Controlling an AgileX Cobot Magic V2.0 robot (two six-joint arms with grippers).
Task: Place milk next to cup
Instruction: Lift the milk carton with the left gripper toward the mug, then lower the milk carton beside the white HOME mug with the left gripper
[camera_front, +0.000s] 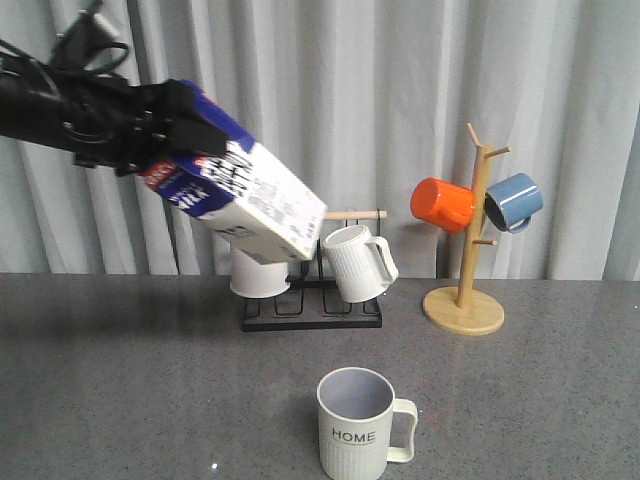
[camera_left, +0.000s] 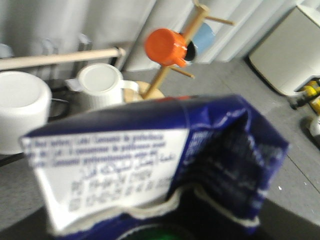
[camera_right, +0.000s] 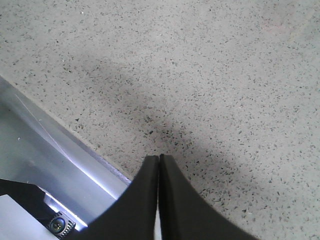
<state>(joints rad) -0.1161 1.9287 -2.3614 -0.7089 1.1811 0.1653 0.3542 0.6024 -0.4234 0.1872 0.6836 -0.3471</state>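
**Aloft: the milk hangs tilted over the table, the cup waits below**

Broadly, we see a grey speckled table (camera_front: 120, 380) stretching across the front view, with a pale pleated curtain (camera_front: 400, 100) behind it. Next in size comes the left arm, reaching in from the upper left, its left gripper (camera_front: 150, 128) clamped around the top end of the milk (camera_front: 245, 190). We hold the carton well above the table, tilted steeply so that its base points down and to the right, toward the rack behind. In the left wrist view the milk (camera_left: 150, 165) fills the lower frame, blurred, its printed white panel and dark blue side facing the camera; the fingers themselves are hidden by it.

Behind the carton stands a black wire rack (camera_front: 312, 305) with a wooden rod, carrying a plain white mug (camera_front: 258, 272) upside down and a ribbed white mug (camera_front: 355, 262). To the right a wooden mug tree (camera_front: 468, 270) holds an orange mug (camera_front: 443, 204) and a blue mug (camera_front: 515, 201).

Nearest the front edge stands the cup (camera_front: 357, 425), upright, its handle to the right, the word "HOME" facing us. It is well apart from the milk, below and to the right of it.

Lastly, the right gripper (camera_right: 159, 165) shows only in its own wrist view, fingertips pressed together with nothing between them, low above the table.
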